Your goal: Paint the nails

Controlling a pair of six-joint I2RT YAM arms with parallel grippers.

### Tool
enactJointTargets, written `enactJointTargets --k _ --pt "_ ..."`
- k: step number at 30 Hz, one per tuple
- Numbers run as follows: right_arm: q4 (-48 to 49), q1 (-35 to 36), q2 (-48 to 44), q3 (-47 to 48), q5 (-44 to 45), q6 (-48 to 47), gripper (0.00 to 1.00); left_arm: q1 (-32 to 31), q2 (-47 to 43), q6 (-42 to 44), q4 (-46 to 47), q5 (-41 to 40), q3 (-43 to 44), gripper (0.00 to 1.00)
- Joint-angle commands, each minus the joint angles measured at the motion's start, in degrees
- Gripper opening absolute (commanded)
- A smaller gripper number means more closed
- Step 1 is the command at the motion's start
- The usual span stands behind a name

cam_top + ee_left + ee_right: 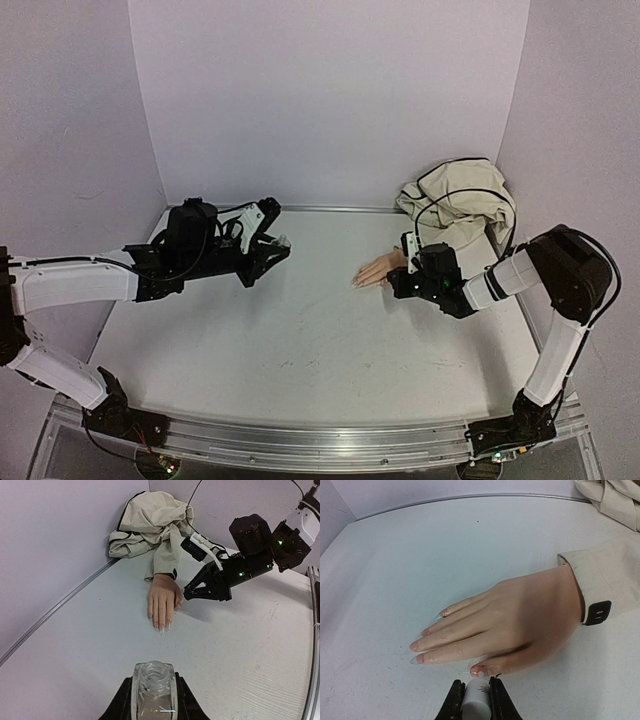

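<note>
Right gripper [476, 681] is pinching the white brush cap [476, 703] just beside the thumb nail [477, 670], likely needing light, short strokes; left gripper [153, 701] is clamping the bottle [153, 672].

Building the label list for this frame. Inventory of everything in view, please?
mannequin hand: 1, peach, on table right of centre
nails: 5, pale, its fingertips
garment: 1, beige, heaped far right, sleeve over the wrist
tab: 1, dark, on cuff
bottle: 1, clear, held in left gripper
cap: 1, white, held in right gripper, by the hand
table: 1, white, under everything
left gripper: 1, black, shut on bottle
right gripper: 1, black, shut on cap
</note>
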Motion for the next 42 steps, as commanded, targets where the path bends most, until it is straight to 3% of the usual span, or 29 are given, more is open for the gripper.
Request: enactJointTargets --k 1,19,42 --pt "0.82 0.21 0.32 2.47 -0.04 -0.28 0.0 -0.19 -2.2 0.49 3.29 0.51 1.62 0.0" --pt "-0.17 0.21 2.59 3.8 0.46 0.31 0.0 -0.19 -1.97 0.73 3.29 0.36 1.53 0.0" --pt "0.58 0.22 3.13 4.51 -6.88 -0.52 0.0 -0.19 -2.2 0.74 3.33 0.45 1.53 0.0"
